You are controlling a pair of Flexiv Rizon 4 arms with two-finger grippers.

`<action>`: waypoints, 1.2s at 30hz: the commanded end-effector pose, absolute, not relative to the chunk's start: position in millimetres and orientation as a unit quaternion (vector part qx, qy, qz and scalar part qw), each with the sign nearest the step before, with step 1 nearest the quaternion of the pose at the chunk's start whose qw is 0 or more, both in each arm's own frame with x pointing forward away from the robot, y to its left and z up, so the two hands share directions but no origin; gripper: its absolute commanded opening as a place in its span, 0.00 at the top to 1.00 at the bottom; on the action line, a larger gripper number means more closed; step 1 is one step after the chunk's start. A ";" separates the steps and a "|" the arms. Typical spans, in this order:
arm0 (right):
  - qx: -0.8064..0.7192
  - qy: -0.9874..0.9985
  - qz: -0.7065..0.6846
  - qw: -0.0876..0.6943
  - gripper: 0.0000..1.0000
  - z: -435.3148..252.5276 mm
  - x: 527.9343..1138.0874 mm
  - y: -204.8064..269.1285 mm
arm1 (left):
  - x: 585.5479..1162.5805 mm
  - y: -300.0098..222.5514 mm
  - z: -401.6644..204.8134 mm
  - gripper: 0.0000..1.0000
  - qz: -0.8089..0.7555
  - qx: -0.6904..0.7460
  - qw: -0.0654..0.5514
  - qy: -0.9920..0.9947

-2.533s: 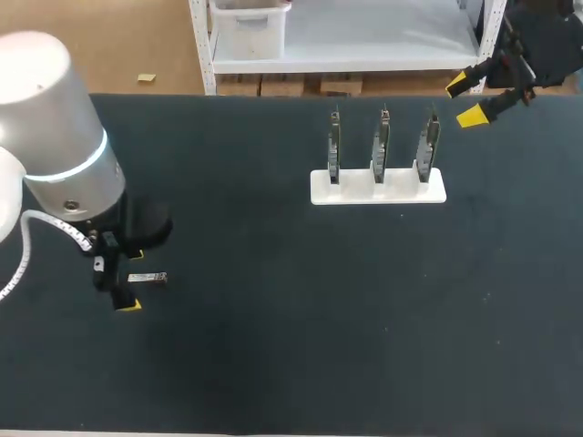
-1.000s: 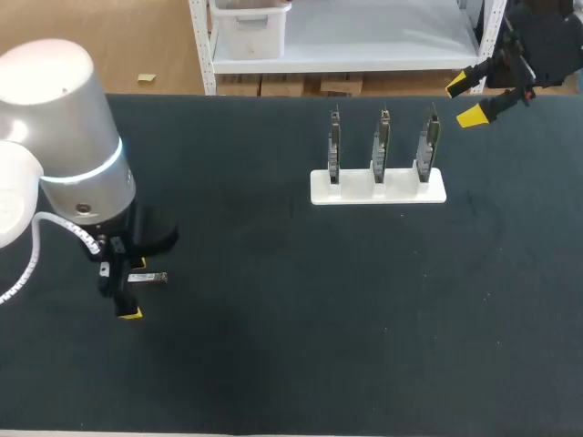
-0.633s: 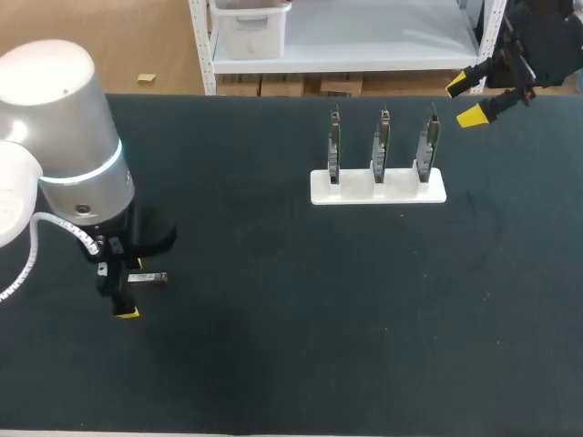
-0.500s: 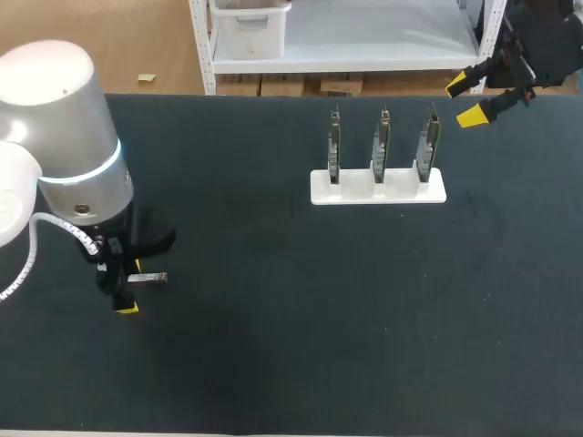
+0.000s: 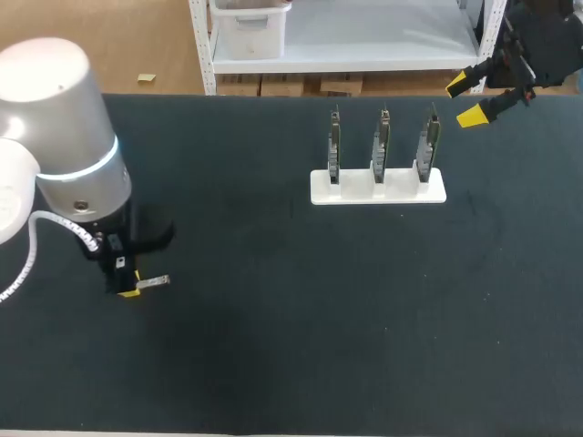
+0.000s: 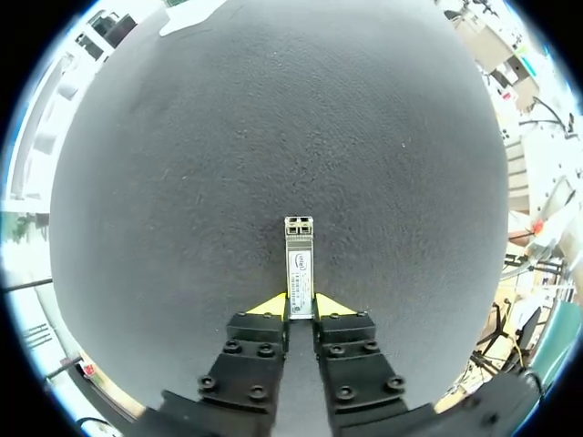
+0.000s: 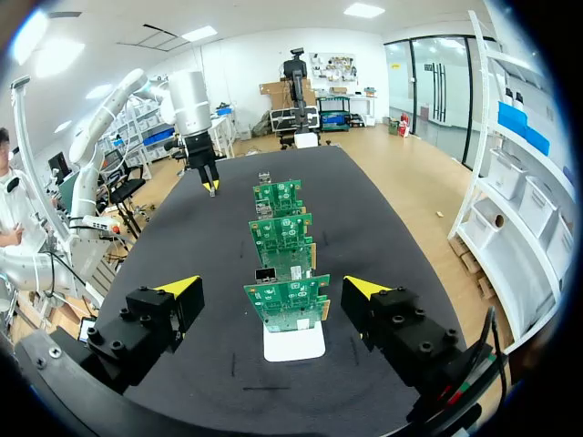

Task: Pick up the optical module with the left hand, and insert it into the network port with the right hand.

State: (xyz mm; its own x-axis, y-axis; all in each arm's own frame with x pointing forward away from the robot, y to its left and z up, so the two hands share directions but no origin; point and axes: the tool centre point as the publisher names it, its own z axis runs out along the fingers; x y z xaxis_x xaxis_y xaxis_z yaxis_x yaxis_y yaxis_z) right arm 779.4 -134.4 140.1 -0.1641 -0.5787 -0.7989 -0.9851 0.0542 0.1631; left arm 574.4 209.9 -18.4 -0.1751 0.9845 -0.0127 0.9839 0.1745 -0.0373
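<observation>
The optical module [image 5: 153, 282], a small silver bar, lies on the dark table mat at the left. My left gripper [image 5: 130, 284] stands straight over its left end. In the left wrist view the module [image 6: 299, 259] points away from the gripper [image 6: 300, 308], whose yellow-tipped fingers [image 6: 271, 306] press against its near end from both sides. Three green circuit boards [image 5: 383, 146] stand upright in a white holder [image 5: 378, 188] at the back middle. My right gripper [image 5: 466, 100] hangs open above the table's far right corner; in its own view the gripper [image 7: 273, 289] looks along the row of boards [image 7: 284, 305].
The dark mat [image 5: 319, 319] covers the whole table. The board holder is the only other thing standing on it, far from the left arm [image 5: 59, 137].
My left gripper's fingers have closed in from wide apart onto the module's end, and the module has tilted slightly. The right arm has not moved.
</observation>
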 end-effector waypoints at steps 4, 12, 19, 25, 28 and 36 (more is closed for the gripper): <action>-0.583 0.671 0.362 0.280 0.00 140.4 777.1 -134.0 | 574.9 211.2 -21.9 1.00 0.023 -0.638 0.001 -0.770; -0.583 0.671 0.362 0.280 0.00 140.4 777.1 -134.0 | 586.1 213.9 -12.1 1.00 0.032 -0.603 -0.041 -0.796; -0.583 0.671 0.362 0.280 0.00 140.4 777.1 -134.0 | 605.1 212.6 4.7 1.00 0.059 -0.552 -0.107 -0.825; -0.583 0.671 0.362 0.280 0.00 140.4 777.1 -134.0 | 638.8 210.6 34.9 1.00 0.100 -0.481 -0.214 -0.844; -0.583 0.671 0.362 0.280 0.00 140.4 777.1 -134.0 | 661.7 203.5 60.5 1.00 0.116 -0.462 -0.269 -0.837; -0.583 0.671 0.362 0.280 0.00 140.4 777.1 -134.0 | 721.5 171.0 122.8 1.00 0.142 -0.473 -0.369 -0.787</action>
